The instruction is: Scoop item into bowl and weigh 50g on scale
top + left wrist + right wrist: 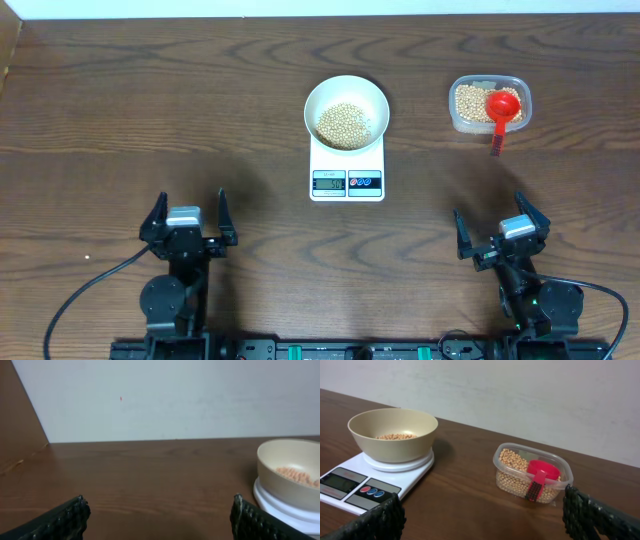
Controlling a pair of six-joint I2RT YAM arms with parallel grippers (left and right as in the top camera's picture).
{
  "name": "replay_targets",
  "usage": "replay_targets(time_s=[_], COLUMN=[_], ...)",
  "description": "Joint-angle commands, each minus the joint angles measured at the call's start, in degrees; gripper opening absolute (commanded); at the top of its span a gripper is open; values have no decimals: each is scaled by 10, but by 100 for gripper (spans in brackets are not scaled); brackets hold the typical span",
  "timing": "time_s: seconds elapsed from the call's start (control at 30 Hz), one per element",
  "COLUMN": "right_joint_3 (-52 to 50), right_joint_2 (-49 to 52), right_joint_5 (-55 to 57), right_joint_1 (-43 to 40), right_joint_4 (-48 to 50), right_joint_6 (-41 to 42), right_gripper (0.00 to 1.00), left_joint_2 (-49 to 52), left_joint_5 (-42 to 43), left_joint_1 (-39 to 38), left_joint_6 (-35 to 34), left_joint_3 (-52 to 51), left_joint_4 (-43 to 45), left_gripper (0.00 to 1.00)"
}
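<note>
The white bowl [346, 107] stands on the white scale [347, 168] at the table's middle and holds a heap of tan beans [343, 124]. The bowl also shows in the left wrist view [290, 472] and the right wrist view [393, 434], with the scale [365, 485] under it. More beans [516, 469] fill a clear tub [489, 104] at the back right. My left gripper [187, 227] is open and empty near the front left. My right gripper [502, 235] is open and empty near the front right. Both are far from the bowl.
A red scoop [502, 112] rests in the clear tub, its handle hanging over the front rim; it also shows in the right wrist view [539, 476]. A pale wall runs behind the table's far edge.
</note>
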Motion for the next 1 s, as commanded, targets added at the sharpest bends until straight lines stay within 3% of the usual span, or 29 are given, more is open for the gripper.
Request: replay_targets(time_s=[0.0,0.23,0.53,0.97], right_joint_3=[-1,-1,-1,-1], right_joint_2=[-4,-4,-4,-4], right_joint_5=[4,5,4,5], right_joint_1=[4,4,4,4], right_joint_4=[-3,-3,-3,-3], right_joint_6=[-4,-4,-4,-4], right_gripper=[99,99,99,99], left_joint_2=[-33,-64,-66,-64], left_joint_5=[-7,-7,-9,-5], left_joint_1=[3,3,2,2], left_joint_6=[30,40,37,37], left_joint_3=[-29,-67,-69,-69], left_joint_4=[7,7,-57,-56], left_gripper=[92,92,92,92])
